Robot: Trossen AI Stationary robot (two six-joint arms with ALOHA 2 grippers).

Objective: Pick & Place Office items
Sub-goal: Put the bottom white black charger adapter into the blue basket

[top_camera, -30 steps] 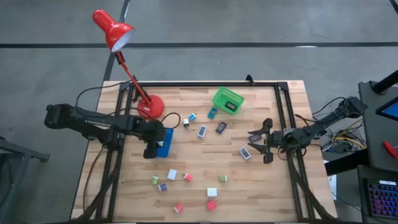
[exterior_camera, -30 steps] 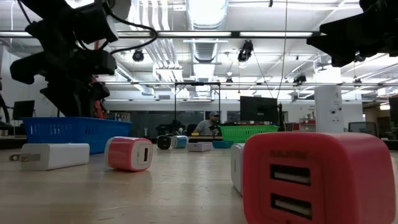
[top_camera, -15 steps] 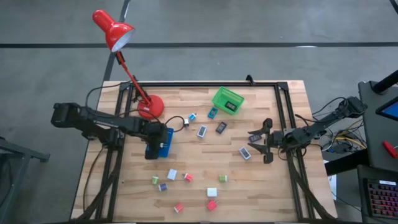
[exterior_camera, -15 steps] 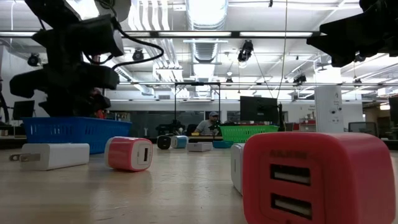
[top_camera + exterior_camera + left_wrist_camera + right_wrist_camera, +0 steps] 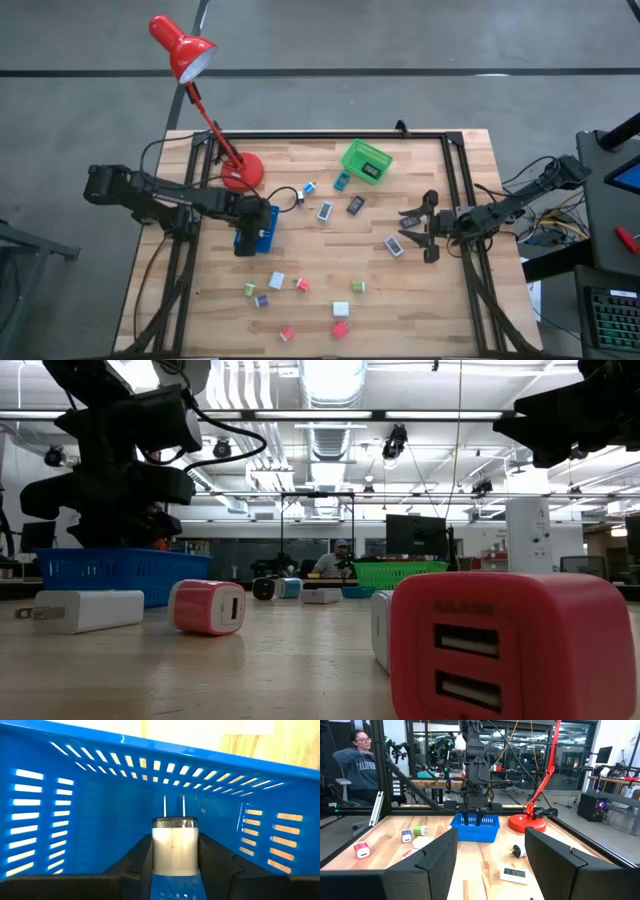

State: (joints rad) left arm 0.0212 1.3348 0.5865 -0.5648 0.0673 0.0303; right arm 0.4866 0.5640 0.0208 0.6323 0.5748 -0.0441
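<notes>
My left gripper [image 5: 245, 240] points down into the blue tray [image 5: 264, 228] at the table's left and is shut on a white charger block [image 5: 174, 851] whose two metal prongs [image 5: 173, 806] point away from the fingers, sideways toward a wall of the tray. In the low view the left arm [image 5: 110, 480] stands over the tray [image 5: 120, 575]. At the table's right edge, my right gripper [image 5: 412, 232] is level and open with nothing between its fingers. More office items lie loose on the wood: small cubes [image 5: 277, 281] in the near half, flat pieces [image 5: 325, 211] near the middle. My left gripper pinches the white charger block by its two opposite side faces [image 5: 156, 855] between its two fingers. The fingers come from above, slanting steeply down into the tray. The block's pronged end sticks out to the side of the fingertips. Whether it touches the tray's floor, I cannot tell.
A green basket [image 5: 366, 160] stands at the far middle, and a red desk lamp's base [image 5: 240, 172] sits just beyond the blue tray. A flat piece [image 5: 394, 246] lies in front of my right gripper. A red charger cube [image 5: 500, 650] fills the low view's near right.
My left gripper has sunk toward the blue tray during the first half second, then kept still. It stays shut.
</notes>
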